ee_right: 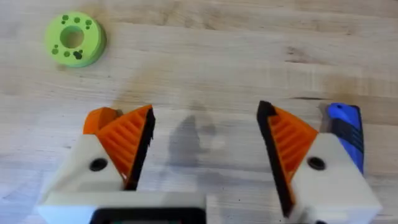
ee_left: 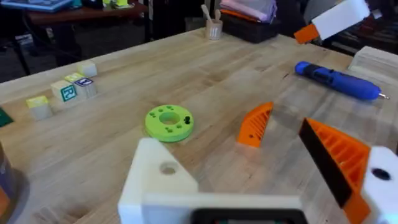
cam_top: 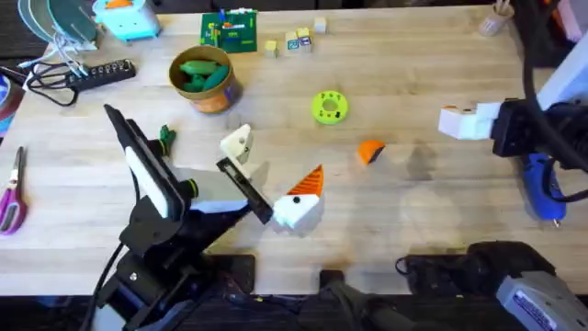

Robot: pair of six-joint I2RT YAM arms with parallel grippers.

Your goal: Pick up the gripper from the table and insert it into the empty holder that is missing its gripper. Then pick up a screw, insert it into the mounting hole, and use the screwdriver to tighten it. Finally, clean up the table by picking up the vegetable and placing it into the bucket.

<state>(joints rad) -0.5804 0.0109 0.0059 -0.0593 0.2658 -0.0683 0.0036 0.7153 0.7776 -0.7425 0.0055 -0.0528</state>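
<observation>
Hovering right gripper [ee_right: 202, 162], fingers spread, beside screwdriver.

Left pincer [cam_top: 276, 188]: black arm, white angular fingers, one orange ribbed pad, one bare finger with a screw hole. Right pincer [ee_right: 205, 158]: white fingers, both with black-edged orange pads.

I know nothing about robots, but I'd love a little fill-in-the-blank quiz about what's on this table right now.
1. The loose orange gripper pad lies on the ____.
2. The screwdriver is coloured ____.
3. The left gripper has an orange pad on one finger; its other finger is plain ____.
4. The right gripper has its fingers ____.

Missing words: table; blue; white; open
</observation>
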